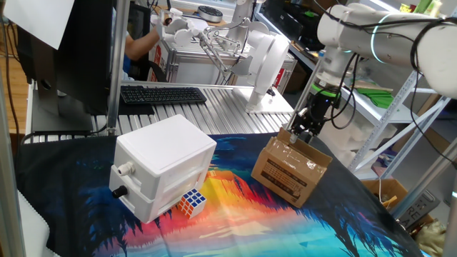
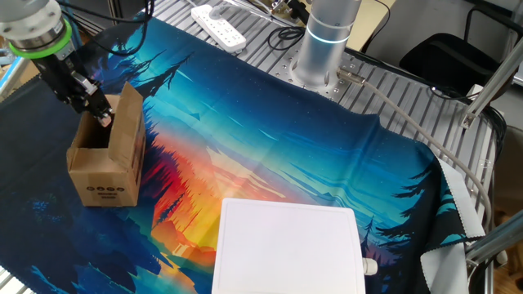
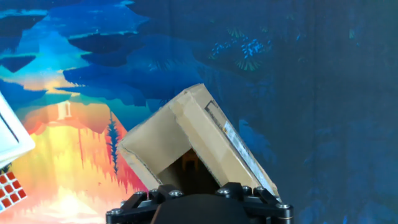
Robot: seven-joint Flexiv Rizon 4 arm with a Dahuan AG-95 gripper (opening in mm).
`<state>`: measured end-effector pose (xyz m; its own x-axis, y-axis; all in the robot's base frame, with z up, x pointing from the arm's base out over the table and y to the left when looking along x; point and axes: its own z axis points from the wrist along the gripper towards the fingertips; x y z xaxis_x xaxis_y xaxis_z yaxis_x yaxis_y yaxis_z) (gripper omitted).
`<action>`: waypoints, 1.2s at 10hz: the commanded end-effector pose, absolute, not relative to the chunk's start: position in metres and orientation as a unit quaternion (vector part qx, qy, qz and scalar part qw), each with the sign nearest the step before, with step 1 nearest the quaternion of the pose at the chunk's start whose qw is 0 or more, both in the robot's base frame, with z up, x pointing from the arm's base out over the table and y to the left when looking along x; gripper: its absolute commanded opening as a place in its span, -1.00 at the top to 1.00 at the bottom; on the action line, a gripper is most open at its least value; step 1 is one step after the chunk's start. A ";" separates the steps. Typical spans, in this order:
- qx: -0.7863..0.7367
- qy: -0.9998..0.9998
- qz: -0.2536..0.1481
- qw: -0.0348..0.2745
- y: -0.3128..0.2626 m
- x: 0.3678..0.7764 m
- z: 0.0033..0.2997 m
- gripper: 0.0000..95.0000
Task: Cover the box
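Your gripper [image 2: 100, 114] is hovering at the box [image 2: 106, 159] on the cloth's edge, jaw state I cannot tell, while the hand view and one fixed view are showing you inside it

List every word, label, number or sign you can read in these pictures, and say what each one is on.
No text can be read in any view.
Cardboard box: black printed lines on its side, too small and blurred to read.
Same box, other fixed view: a row of small round symbols, too small to make out.
White plastic box: no markings visible.
Rubik's cube: coloured squares only, no lettering.
Keyboard: key legends too small to read.
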<state>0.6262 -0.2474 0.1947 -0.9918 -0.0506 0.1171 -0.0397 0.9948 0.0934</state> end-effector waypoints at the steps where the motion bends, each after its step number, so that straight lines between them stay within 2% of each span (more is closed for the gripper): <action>1: 0.033 -0.997 -0.040 0.057 -0.247 0.625 0.191 -0.20; 4: 0.030 -0.998 -0.037 0.052 -0.245 0.617 0.175 -0.20; 9: 0.026 -0.998 -0.038 0.053 -0.244 0.615 0.170 -0.20; 12: 0.031 -0.998 -0.035 0.043 -0.243 0.614 0.158 -0.20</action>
